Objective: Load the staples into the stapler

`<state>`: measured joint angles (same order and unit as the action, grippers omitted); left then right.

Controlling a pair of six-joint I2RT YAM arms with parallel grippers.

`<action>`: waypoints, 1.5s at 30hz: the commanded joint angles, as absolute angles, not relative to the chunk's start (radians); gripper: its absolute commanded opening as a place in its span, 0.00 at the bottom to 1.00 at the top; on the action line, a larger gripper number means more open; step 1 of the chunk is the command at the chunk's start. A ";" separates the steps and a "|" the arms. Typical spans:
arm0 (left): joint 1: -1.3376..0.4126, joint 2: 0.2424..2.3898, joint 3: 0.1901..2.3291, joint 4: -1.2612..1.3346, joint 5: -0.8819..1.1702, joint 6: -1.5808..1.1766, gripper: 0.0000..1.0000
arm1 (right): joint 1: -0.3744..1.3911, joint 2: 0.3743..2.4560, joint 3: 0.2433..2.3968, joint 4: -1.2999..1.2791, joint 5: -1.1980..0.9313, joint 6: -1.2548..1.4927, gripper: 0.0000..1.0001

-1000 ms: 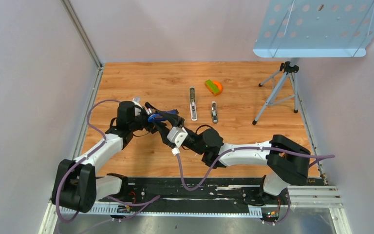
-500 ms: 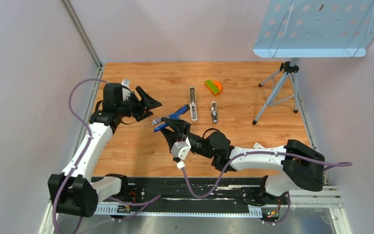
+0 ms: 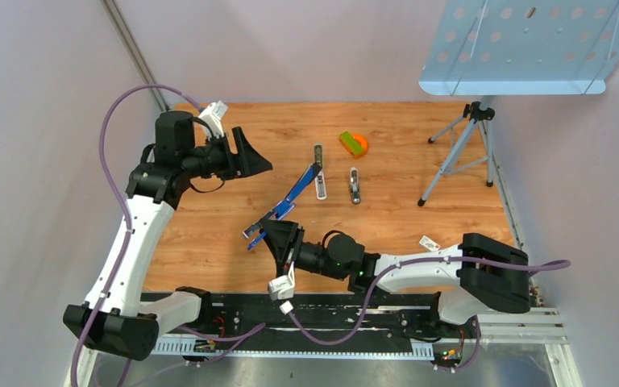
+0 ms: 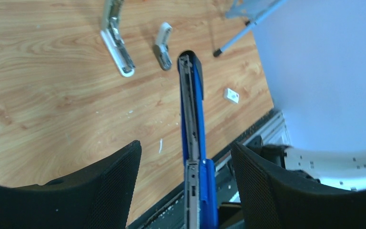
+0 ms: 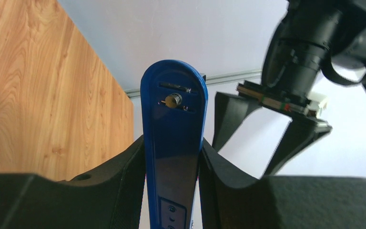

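The left pincer (image 3: 255,153), spread and empty, is being withdrawn. The opened blue stapler (image 3: 297,190) is being pinched by the right pincer (image 3: 277,236) and drawn basewards. The staples cannot be located, so loading cannot be confirmed.

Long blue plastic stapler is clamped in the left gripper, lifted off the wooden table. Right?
Not the left. The long blue plastic stapler is clamped in the right gripper, lifted off the wooden table; the right wrist view shows it. The left gripper is open, holding nothing.
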<state>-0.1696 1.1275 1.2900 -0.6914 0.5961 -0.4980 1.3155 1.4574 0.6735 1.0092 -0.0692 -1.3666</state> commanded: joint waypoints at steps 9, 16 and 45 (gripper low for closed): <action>-0.255 1.120 1.273 -0.792 0.751 -0.368 0.73 | 1.401 1.555 0.713 1.243 0.050 -1.667 0.00; -0.284 1.132 1.223 -0.789 0.780 -0.346 0.72 | 1.413 1.555 0.723 1.264 0.057 -1.666 0.00; -0.290 1.110 1.056 -0.557 0.972 -0.545 0.00 | 1.425 1.608 0.719 1.299 0.064 -1.636 0.10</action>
<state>-0.2840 1.1191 1.0721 -0.6785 0.9447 -0.4744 1.4078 1.5986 0.6918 1.1877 0.0803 -1.6287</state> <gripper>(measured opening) 0.099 0.413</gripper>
